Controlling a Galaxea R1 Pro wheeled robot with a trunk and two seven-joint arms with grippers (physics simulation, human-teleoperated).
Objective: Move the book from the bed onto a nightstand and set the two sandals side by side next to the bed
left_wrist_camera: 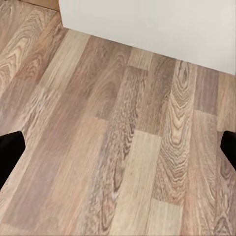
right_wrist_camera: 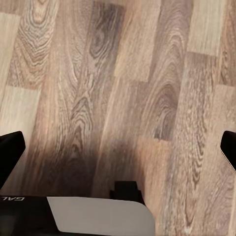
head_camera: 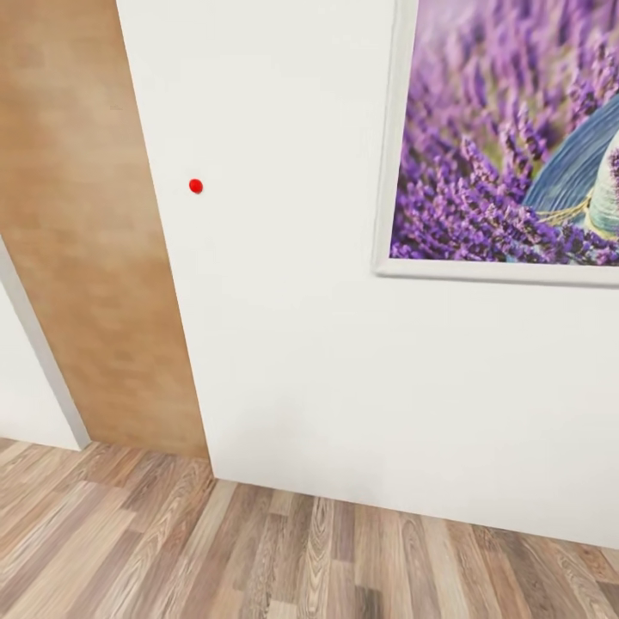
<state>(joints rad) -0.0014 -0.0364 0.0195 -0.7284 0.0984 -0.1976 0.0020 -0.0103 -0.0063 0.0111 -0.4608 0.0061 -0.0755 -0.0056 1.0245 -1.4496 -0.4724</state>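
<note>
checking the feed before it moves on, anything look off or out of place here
Nothing looks damaged, spilled or askew. The one odd detail is a small red dot on the white wall, left of the lavender picture; what it is cannot be told. The wood floor looks intact, and both grippers hang open above it.

Brown wood-plank floor (head_camera: 172, 550), grain strong, boards in mixed tan, grey-brown and darker brown tones, laid in staggered lengths. Runs across the near part of the head view up to the foot of a white wall (head_camera: 284, 344) at the far side, and at far left up to a light wooden door panel (head_camera: 86, 258). Meets the same white wall base in the left wrist view (left_wrist_camera: 113, 147). Carries a soft dark shadow in the right wrist view (right_wrist_camera: 113, 147), beside part of the robot's dark and pale grey body (right_wrist_camera: 93, 216).
</note>
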